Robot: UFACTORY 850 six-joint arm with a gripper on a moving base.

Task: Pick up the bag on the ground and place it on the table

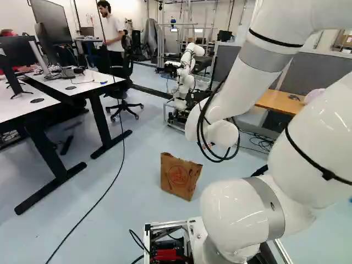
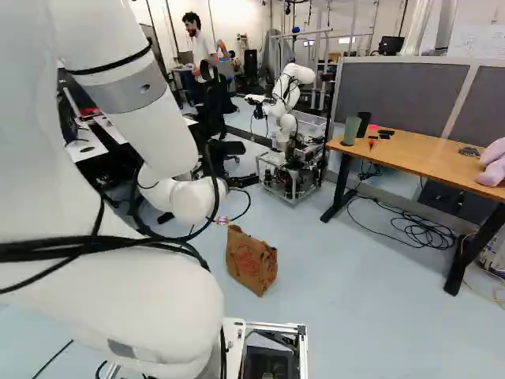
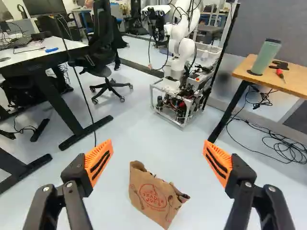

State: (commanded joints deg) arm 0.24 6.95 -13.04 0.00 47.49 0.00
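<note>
I'm watching the black gripper (image 3: 158, 143) holding its two orange-padded fingers wide apart. The brown paper bag (image 3: 152, 199) is sitting on the pale blue floor (image 2: 355, 316) ahead of them, lying between their lines, its top edge crumpling. Farther off, a wooden table (image 2: 422, 160) is carrying a green tumbler (image 2: 351, 131), and another white robot arm (image 2: 286, 99) is standing on its wheeled cart (image 2: 290, 175) near that table.

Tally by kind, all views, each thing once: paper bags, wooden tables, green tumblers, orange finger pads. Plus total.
Paper bag: 1
Wooden table: 1
Green tumbler: 1
Orange finger pads: 2
Total: 5
</note>
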